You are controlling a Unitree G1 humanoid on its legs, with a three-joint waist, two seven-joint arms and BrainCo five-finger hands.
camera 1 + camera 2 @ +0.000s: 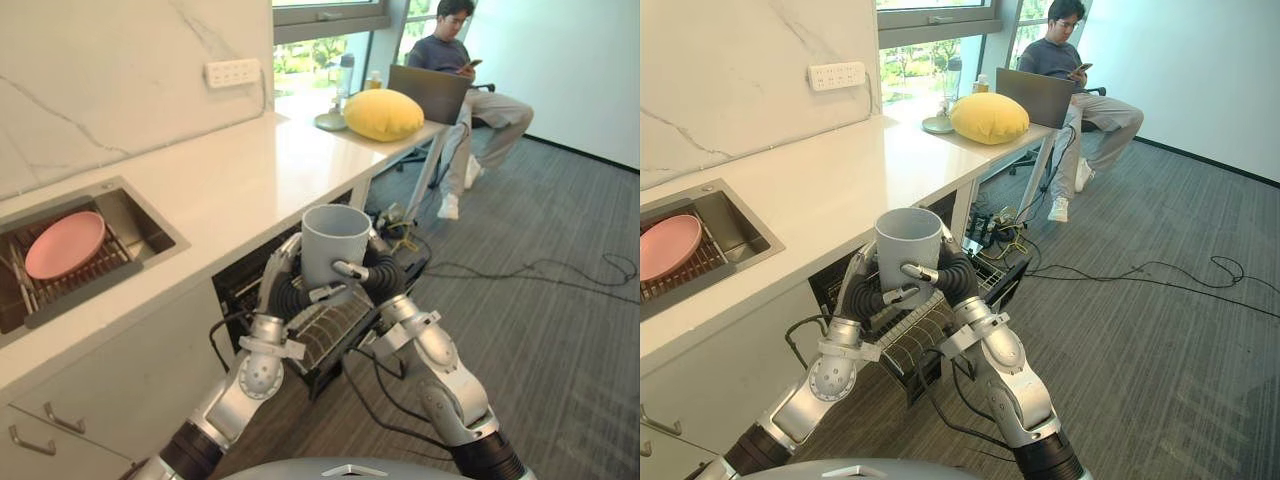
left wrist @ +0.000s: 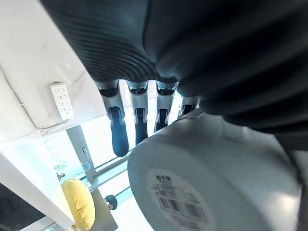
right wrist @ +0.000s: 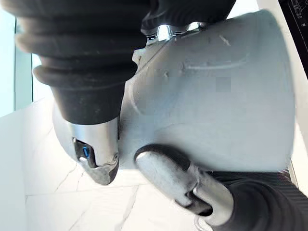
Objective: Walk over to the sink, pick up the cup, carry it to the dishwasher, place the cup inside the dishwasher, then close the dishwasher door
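I hold a grey cup point(image 1: 335, 240) upright at chest height between both hands, just off the counter edge. My left hand point(image 1: 285, 292) clasps its left side, fingers running up the wall and thumb under the front. My right hand point(image 1: 384, 274) grips the right side with its thumb point(image 1: 350, 268) across the front. The right wrist view has the cup point(image 3: 216, 96) pinched between thumb and fingers; the left wrist view looks at its labelled base point(image 2: 192, 192). Below the cup, the open dishwasher point(image 1: 330, 335) shows its wire rack pulled out under the counter.
The sink point(image 1: 130, 225) at the left holds a pink plate point(image 1: 65, 245) on a rack. A yellow cushion point(image 1: 383, 113) lies at the counter's far end. A person point(image 1: 455, 60) sits beyond with a laptop point(image 1: 428, 92). Cables point(image 1: 540, 270) trail over the grey floor.
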